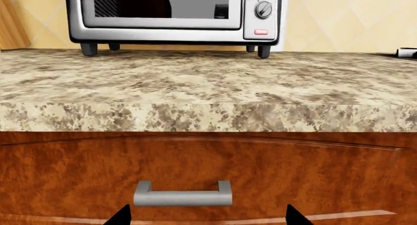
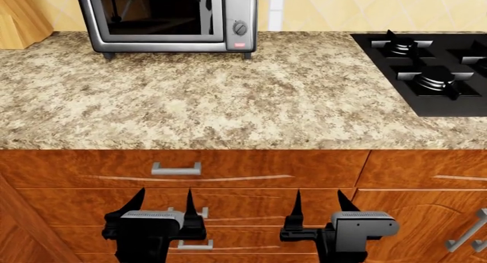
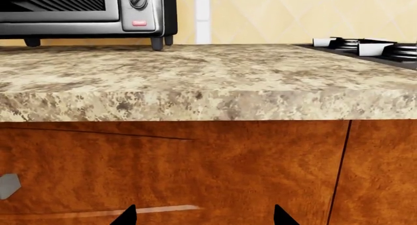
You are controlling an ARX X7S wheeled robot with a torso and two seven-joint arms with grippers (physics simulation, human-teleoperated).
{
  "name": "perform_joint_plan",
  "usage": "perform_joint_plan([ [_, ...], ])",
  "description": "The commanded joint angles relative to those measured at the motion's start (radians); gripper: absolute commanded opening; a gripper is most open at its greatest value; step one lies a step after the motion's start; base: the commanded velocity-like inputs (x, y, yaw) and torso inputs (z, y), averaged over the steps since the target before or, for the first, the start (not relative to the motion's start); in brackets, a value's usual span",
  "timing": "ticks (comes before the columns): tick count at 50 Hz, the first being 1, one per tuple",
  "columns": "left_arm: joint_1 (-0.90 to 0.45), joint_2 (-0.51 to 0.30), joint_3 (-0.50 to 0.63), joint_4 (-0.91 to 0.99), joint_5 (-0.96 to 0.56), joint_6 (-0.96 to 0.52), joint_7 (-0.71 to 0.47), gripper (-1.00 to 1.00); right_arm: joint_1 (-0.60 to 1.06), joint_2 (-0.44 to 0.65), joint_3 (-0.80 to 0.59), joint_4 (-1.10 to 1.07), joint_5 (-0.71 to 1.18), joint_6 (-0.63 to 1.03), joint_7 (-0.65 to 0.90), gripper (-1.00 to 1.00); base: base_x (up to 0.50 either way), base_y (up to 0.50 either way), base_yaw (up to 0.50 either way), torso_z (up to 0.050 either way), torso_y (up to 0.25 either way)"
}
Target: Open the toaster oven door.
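Observation:
The toaster oven [image 2: 242,40] stands at the back left of the granite counter. It is brushed steel with a knob panel and a small red label. Its door [image 2: 163,12] is a dark glass window in a silver frame and looks closed; the handle is cut off by the view's top. The oven also shows in the left wrist view [image 1: 262,25] and the right wrist view [image 3: 143,15]. My left gripper [image 2: 163,203] and right gripper [image 2: 317,203] are both open and empty. They hang low in front of the wooden drawers, far below and short of the oven.
The granite counter [image 2: 251,97] has a thick front edge above wooden drawers with a silver handle [image 2: 175,169]. A black stove top [image 2: 426,69] lies at the right. A wooden block [image 2: 19,23] stands at the far left.

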Motion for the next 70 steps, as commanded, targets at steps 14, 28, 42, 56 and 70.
perform_joint_plan([
  [14, -0.212, -0.095, 0.002, 0.293, -0.106, -0.389, 0.006, 1.00, 0.167, 0.082, -0.026, -0.184, 0.042, 0.238, 0.005, 1.00, 0.00, 0.00, 0.00, 0.050, 0.000],
  [28, -0.425, -0.145, -0.016, 0.305, -0.151, -0.543, 0.024, 1.00, 0.324, 0.125, 0.002, -0.210, 0.080, 0.376, -0.008, 1.00, 0.00, 0.00, 0.00, 0.029, 0.000],
  [42, -0.516, -0.164, -0.032, 0.263, -0.151, -0.583, 0.007, 1.00, 0.372, 0.155, 0.029, -0.226, 0.105, 0.436, -0.005, 1.00, 0.00, 0.00, 0.00, 0.000, 0.000],
  [56, -0.503, -0.168, -0.040, 0.280, -0.162, -0.582, -0.004, 1.00, 0.364, 0.157, 0.019, -0.230, 0.111, 0.438, 0.002, 1.00, 0.22, 0.00, 0.00, 0.000, 0.000],
  [70, -0.491, -0.172, -0.044, 0.261, -0.165, -0.560, -0.007, 1.00, 0.363, 0.156, 0.011, -0.206, 0.113, 0.416, 0.005, 1.00, 0.32, 0.00, 0.00, 0.000, 0.000],
])
